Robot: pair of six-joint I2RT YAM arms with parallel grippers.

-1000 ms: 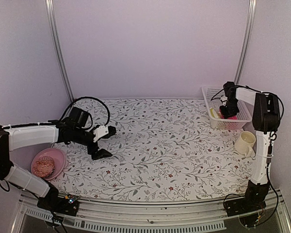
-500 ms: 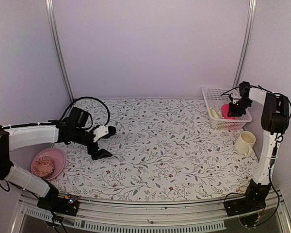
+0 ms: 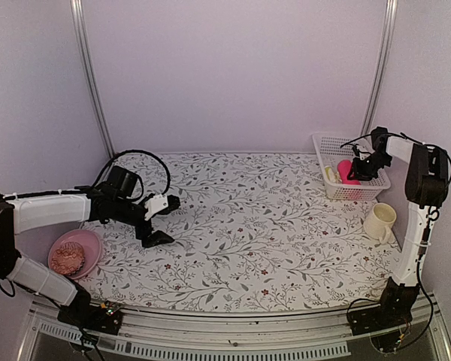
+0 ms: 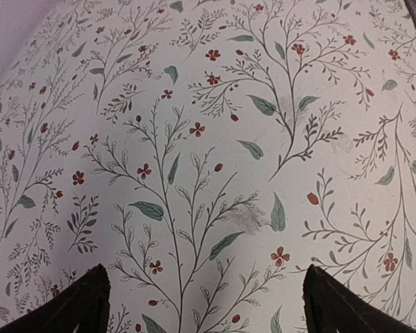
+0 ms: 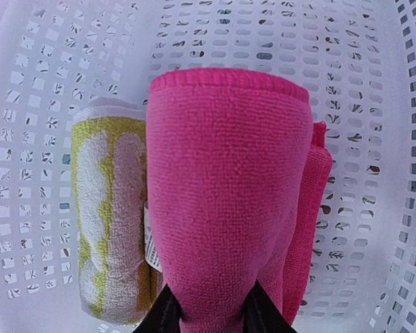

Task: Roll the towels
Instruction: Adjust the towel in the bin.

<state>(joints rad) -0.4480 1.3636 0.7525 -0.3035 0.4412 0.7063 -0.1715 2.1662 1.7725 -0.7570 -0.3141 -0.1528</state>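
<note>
A bright pink towel (image 5: 229, 194), rolled, stands in the white basket (image 5: 374, 104) with my right gripper (image 5: 215, 316) shut on its near end. Beside it on the left lies the rolled yellow-green and white towel (image 5: 111, 222), touching it. In the top view the pink towel (image 3: 346, 171) and the yellow-green one (image 3: 330, 175) sit in the basket (image 3: 323, 140) at the back right, with the right gripper (image 3: 358, 173) on the pink one. My left gripper (image 3: 164, 219) hangs open over the floral tablecloth at the left; its wrist view shows the left gripper (image 4: 204, 305) holding nothing.
A cream mug (image 3: 379, 222) stands in front of the basket near the right arm. A pink bowl (image 3: 75, 253) with something brown in it sits at the table's left front corner. The floral cloth (image 3: 263, 218) covers the table.
The right arm has swung toward the right edge of the basket, and the pink towel now shows more fully in the basket. The left arm has not moved.
</note>
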